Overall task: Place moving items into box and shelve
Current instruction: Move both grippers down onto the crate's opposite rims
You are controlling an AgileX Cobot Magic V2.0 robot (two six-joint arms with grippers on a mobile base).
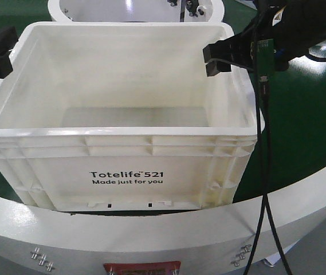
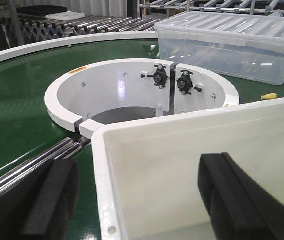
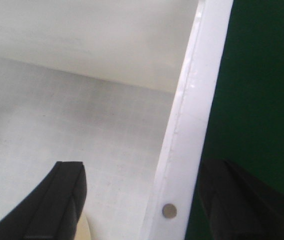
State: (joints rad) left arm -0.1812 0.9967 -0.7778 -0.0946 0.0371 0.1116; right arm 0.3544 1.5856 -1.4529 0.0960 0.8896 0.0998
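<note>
Both arms are addressing the box (image 1: 122, 177), which is sitting on the green conveyor surface (image 1: 300, 132). The left gripper (image 2: 139, 170) is standing spread, with the box's left wall running up between its two pads, one pad outside the wall and one inside; neither pad is showing contact. The right gripper (image 3: 146, 167) is likewise spread and is straddling the right wall, with the rim passing between its pads and the box floor lying below its inner pad. Neither gripper is carrying anything. The moving items are not showing clearly: the visible part of the box floor is looking bare, the front wall is hiding the near strip, and only a pale yellowish patch (image 3: 85, 229) is peeking out just beside the right gripper's inner pad, too little to identify. Judgement: the loading stage is appearing finished or nearly so, though this cannot be confirmed. The work is now turning to taking hold of the box. Closing on both walls, lifting and shelving are all outstanding. No shelf is in view.
</note>
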